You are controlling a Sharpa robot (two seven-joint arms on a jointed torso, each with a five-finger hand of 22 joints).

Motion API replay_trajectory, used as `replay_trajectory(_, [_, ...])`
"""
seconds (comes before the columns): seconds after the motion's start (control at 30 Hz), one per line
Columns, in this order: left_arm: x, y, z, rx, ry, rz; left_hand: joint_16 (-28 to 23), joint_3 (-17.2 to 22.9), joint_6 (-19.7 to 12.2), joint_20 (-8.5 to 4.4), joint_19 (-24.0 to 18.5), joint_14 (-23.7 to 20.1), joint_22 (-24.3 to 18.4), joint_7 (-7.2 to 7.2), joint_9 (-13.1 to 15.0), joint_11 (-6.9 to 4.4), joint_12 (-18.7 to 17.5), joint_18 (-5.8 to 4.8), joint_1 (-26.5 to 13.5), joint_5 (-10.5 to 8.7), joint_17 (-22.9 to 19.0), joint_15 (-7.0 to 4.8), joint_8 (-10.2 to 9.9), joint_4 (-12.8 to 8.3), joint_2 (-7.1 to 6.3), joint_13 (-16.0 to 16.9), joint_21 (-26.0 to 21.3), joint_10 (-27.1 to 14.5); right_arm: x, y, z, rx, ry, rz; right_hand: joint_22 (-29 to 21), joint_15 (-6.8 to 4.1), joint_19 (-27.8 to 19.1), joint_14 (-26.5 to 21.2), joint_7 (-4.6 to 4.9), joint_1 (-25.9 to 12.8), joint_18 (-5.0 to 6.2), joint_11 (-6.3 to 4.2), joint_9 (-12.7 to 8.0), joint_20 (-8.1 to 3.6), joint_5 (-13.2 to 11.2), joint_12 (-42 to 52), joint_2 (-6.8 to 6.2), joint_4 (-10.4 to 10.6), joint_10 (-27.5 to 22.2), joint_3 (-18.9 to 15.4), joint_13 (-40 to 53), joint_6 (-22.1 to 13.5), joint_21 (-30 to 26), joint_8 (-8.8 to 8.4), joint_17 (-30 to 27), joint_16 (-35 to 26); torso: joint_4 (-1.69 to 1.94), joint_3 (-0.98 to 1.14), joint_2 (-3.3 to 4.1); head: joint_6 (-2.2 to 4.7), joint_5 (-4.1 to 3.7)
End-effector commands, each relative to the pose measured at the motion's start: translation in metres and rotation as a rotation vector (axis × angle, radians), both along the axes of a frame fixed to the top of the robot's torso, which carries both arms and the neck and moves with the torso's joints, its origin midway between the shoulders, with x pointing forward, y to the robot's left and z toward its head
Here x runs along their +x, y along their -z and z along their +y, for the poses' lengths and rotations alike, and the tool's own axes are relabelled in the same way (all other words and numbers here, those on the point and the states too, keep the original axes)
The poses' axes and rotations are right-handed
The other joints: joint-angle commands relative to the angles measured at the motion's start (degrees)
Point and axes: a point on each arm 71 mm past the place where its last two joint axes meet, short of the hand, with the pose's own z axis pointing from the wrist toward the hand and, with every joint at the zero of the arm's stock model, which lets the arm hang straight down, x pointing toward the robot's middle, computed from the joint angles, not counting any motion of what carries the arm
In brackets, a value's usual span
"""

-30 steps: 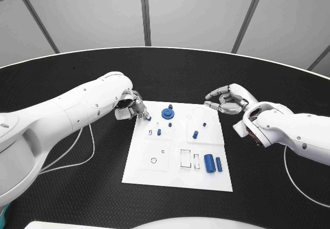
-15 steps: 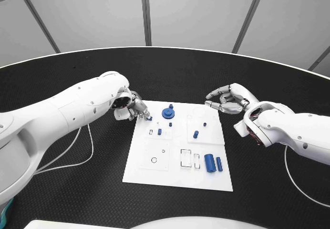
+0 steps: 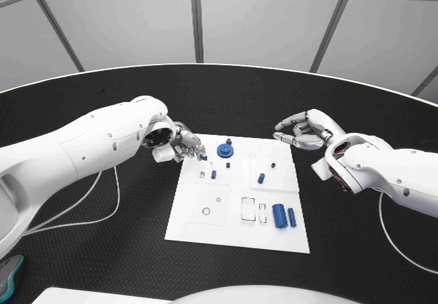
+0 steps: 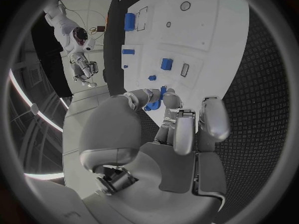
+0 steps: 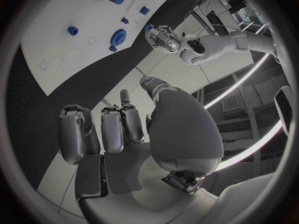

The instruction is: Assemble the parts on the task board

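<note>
We are at the step where our left hand (image 3: 185, 147) carries one small blue piece (image 4: 151, 103) to its place, so we should bring it down slowly and keep it straight over the right hole before we let go, because the holes on the board look tight. In the left wrist view the fingers (image 4: 168, 100) pinch this piece at their tips; the other fingers stay loosely bent beside it. The hand hovers over the far left corner of the white board (image 3: 206, 228), just beside the round blue knob (image 3: 225, 151) that stands there. Our right hand (image 3: 306, 131) waits over the black tabletop (image 3: 100, 253) near the far right corner of the board; its fingers are curled in and we see nothing in them, so it can help to steady the board if needed. The board is a flat, smooth plate with shallow cut-out shapes: a circle, rectangles, a small slot. Two blue cylinders (image 3: 284, 216) lie side by side on the near right part, and several small blue pegs (image 3: 260, 178) stand in the middle. All the blue parts look like hard plastic and are rather small, so we think they can slip easily from metal fingertips. The tabletop has a fine woven texture and should give some grip.
</note>
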Motion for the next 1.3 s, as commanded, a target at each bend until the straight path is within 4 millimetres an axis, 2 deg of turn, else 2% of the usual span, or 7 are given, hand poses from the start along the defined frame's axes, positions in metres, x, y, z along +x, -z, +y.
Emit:
replay_trajectory(0.03, [-0.003, -0.001, 0.001, -0.008, -0.011, -0.024, 0.3, 5.5, 0.8, -0.54, -0.1, 4.1, 0.1, -0.66, 0.0, -0.65, 0.5, -0.52, -1.0, 1.18, 8.3, -0.51, 0.6, -6.0, 0.07, 0.6, 0.2, 1.2, 0.000, 0.000, 0.000, 0.000, 0.000, 0.001, 3.1, -0.44, 0.5, 3.2, -0.20, 0.0, 1.18, -0.15, 0.1, -0.44, 0.6, 0.0, 0.37, 0.0, 0.0, 0.2, 5.5, -0.3, -0.4, 0.25, 4.5, -0.4, 0.00, 0.16, -0.35, -0.31, 0.00])
replay_trajectory(0.23, [-0.008, -0.001, 0.004, 0.006, -0.014, -0.078, 0.4, 5.7, 1.4, -0.96, 0.2, 4.2, 0.4, -1.12, -0.3, -1.10, 1.2, -0.59, -2.2, 3.64, 8.4, -0.94, 1.3, -6.6, -0.02, 1.7, 0.4, 2.5, 0.000, 0.000, 0.000, -0.001, 0.000, 0.002, 3.2, -0.45, 0.6, 3.2, -0.18, 0.0, 1.17, -0.16, 0.1, -0.46, 1.2, 0.0, 0.35, 0.0, 0.0, 0.3, 5.5, -0.3, -0.4, 0.28, 4.5, -0.4, 0.04, 0.16, -0.52, -0.68, 0.12])
replay_trajectory(0.57, [-0.019, 0.001, 0.002, 0.068, 0.031, -0.160, 0.4, 5.9, 2.0, -1.26, 0.5, 4.2, 0.7, -1.46, -0.8, -1.43, 1.7, -0.67, -3.2, 5.95, 8.6, -1.23, 1.9, -7.3, -0.16, 2.6, 0.5, 3.6, 0.000, 0.000, 0.000, -0.001, -0.001, 0.001, 3.2, -0.46, 0.6, 3.3, -0.18, 0.1, 1.16, -0.16, 0.1, -0.47, 1.7, 0.0, 0.34, 0.0, 0.0, 0.3, 5.5, -0.3, -0.4, 0.31, 4.6, -0.4, 0.03, 0.23, -0.44, -1.11, 0.45])
replay_trajectory(0.9, [-0.030, 0.010, -0.003, 0.098, 0.076, -0.203, 0.4, 6.0, 2.2, -1.35, 0.6, 4.2, 0.9, -1.58, -0.9, -1.55, 1.9, -0.70, -3.4, 6.59, 8.6, -1.33, 2.0, -7.6, -0.23, 2.8, 0.6, 3.9, 0.000, 0.000, 0.000, 0.000, -0.002, -0.002, 3.2, -0.46, 0.6, 3.3, -0.18, 0.1, 1.17, -0.15, 0.1, -0.48, 1.9, 0.0, 0.32, -0.1, 0.0, 0.3, 5.5, -0.3, -0.4, 0.32, 4.5, -0.4, -0.06, 0.15, -0.44, -1.24, 0.58])
replay_trajectory(1.3, [-0.036, 0.024, -0.004, 0.128, 0.111, -0.190, 0.5, 6.0, 2.4, -1.41, 0.7, 4.3, 0.9, -1.67, -1.0, -1.63, 2.0, -0.72, -3.4, 6.91, 8.6, -1.39, 2.2, -7.7, -0.26, 3.1, 0.7, 4.2, 0.000, 0.000, 0.000, 0.000, -0.003, -0.002, 3.2, -0.46, 0.6, 3.3, -0.18, 0.1, 1.16, -0.16, 0.1, -0.48, 2.0, 0.0, 0.32, -0.1, 0.0, 0.3, 5.5, -0.3, -0.4, 0.32, 4.5, -0.4, -0.04, 0.20, -0.34, -1.37, 0.48])
